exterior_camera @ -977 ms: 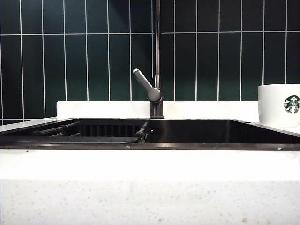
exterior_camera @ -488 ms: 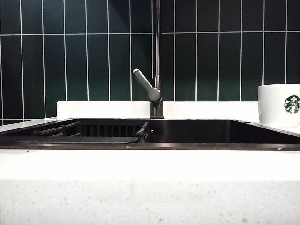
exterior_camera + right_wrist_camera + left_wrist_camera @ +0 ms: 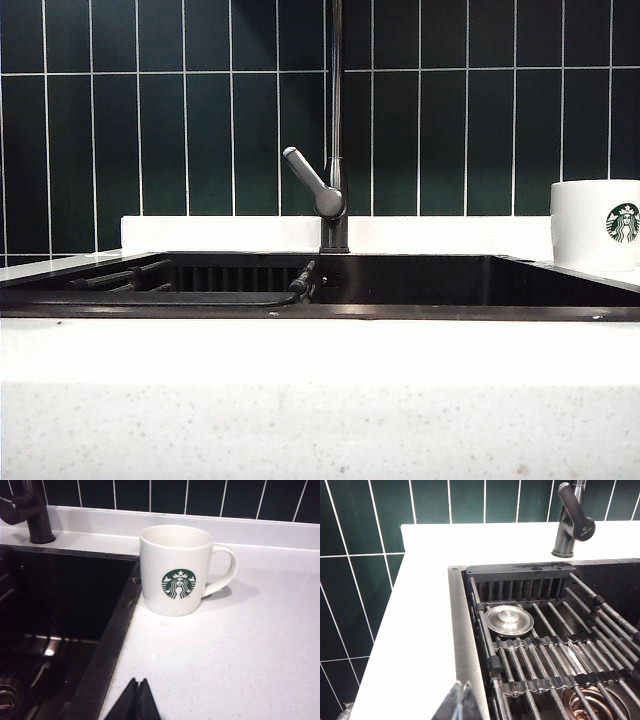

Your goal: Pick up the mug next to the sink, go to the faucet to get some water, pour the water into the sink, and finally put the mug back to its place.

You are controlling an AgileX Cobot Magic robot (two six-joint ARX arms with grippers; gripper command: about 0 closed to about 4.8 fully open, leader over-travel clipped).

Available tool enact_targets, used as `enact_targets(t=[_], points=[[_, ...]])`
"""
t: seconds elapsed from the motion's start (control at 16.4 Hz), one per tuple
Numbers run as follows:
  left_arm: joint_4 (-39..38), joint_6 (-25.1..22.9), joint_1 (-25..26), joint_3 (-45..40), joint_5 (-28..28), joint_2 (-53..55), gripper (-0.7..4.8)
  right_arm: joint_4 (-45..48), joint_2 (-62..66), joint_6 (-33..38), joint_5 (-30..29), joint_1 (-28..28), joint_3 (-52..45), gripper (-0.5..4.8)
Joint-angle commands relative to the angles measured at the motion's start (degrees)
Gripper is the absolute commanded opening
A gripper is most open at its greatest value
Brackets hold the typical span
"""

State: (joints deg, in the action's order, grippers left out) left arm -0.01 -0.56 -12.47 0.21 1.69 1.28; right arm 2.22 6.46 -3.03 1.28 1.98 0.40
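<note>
The white mug [image 3: 175,570] with the green siren logo stands upright on the white counter just beside the sink's rim [image 3: 112,640], its handle turned away from the basin; the exterior view shows this mug [image 3: 597,223] at the far right. My right gripper [image 3: 138,682] is shut and empty, hovering over the counter short of the mug. My left gripper [image 3: 462,686] is shut and empty over the metal rim [image 3: 462,645] on the sink's other side. The dark faucet [image 3: 335,130] rises behind the sink [image 3: 450,280], its grey lever [image 3: 308,178] angled out. Neither arm appears in the exterior view.
A roll-up rack of dark bars [image 3: 555,650] lies across part of the basin, with a round metal stopper [image 3: 509,620] resting on it and a drain [image 3: 587,707] below. Dark green tiles [image 3: 180,130] back the counter. A white upstand [image 3: 220,232] runs behind the sink.
</note>
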Motion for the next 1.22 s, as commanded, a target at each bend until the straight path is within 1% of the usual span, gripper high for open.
enact_targets(t=[0.06, 0.31, 0.49, 0.67, 0.73, 0.79, 1.22], points=[[0.3, -0.2, 0.0, 0.2, -0.2, -1.0, -0.05, 0.7, -0.1, -0.2, -0.1, 0.0, -0.3, -0.05], [0.5, 0.0, 0.5, 0.2, 0.6, -0.9, -0.05, 0.6, 0.0, -0.2, -0.1, 0.0, -0.3, -0.05], [0.6, 1.6, 4.1, 0.2, 0.7, -0.9, -0.05, 0.6, 0.0, -0.2, -0.1, 0.0, -0.3, -0.05], [1.8, 1.7, 6.1, 0.2, 1.1, -0.9, -0.05, 0.6, 0.0, -0.2, -0.1, 0.0, -0.3, -0.05], [2.6, 1.6, 8.2, 0.2, 0.8, -0.9, -0.05, 0.6, 0.0, -0.2, -0.1, 0.0, -0.3, -0.05], [2.2, 1.6, 9.2, 0.2, 0.9, -0.9, -0.05, 0.6, 0.0, -0.2, -0.1, 0.0, -0.3, -0.05], [2.0, 1.5, 9.3, 0.2, 0.7, -0.9, -0.05, 0.6, 0.0, -0.2, -0.1, 0.0, -0.3, -0.05]])
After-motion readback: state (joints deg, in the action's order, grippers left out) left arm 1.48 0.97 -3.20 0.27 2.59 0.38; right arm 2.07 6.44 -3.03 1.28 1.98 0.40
